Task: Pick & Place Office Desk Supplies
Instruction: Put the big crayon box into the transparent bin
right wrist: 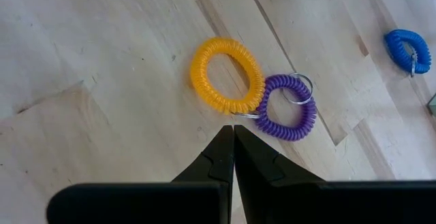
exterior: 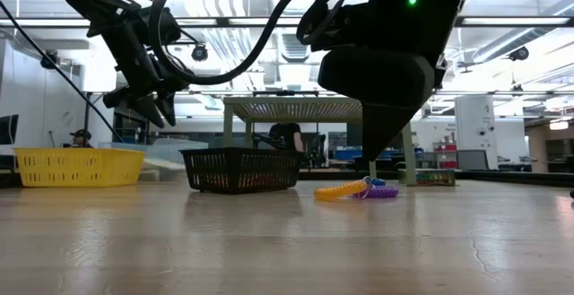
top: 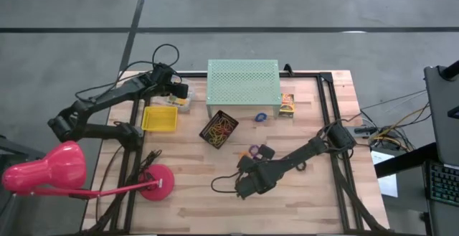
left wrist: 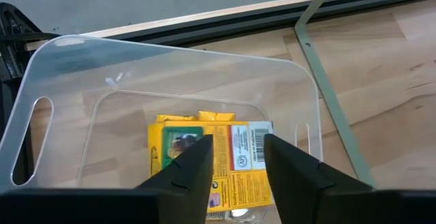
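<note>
- Two end effectors at work: left end effector [left wrist: 235, 159] poised above a clear plastic bin [left wrist: 61, 67] at the far left of the counter [top: 301, 193], fingers spread with a gap between them and nothing pinched.
- Directly under that gap, a yellow-orange printed box [left wrist: 238, 152] flat on the bin's floor; likely just let go, judging by the parted fingers right above it.
- Right end effector [right wrist: 234, 142] low over the middle of the counter, fingers pressed together to a point, gripping nothing.
- Tips aimed at an orange coil band [right wrist: 226, 74] and a purple coil band [right wrist: 286, 105], touching each other and seemingly joined by thin metal rings; probably lined up as the next pick.
- Blue coil band [right wrist: 407, 49] alone, well apart from that pair, near the mint-green perforated stand [top: 242, 85].
- Another yellow-orange printed box [top: 287, 105] on the bare counter just beside the stand, not yet sorted.
- Black mesh basket [top: 219, 128] near the centre, holding a tangle of red, orange and yellow rubber bands.
- Yellow tray [top: 160, 118] just beside the clear bin; empty.
- Pink desk lamp [top: 50, 170] at the near left corner, outside the sorting.
</note>
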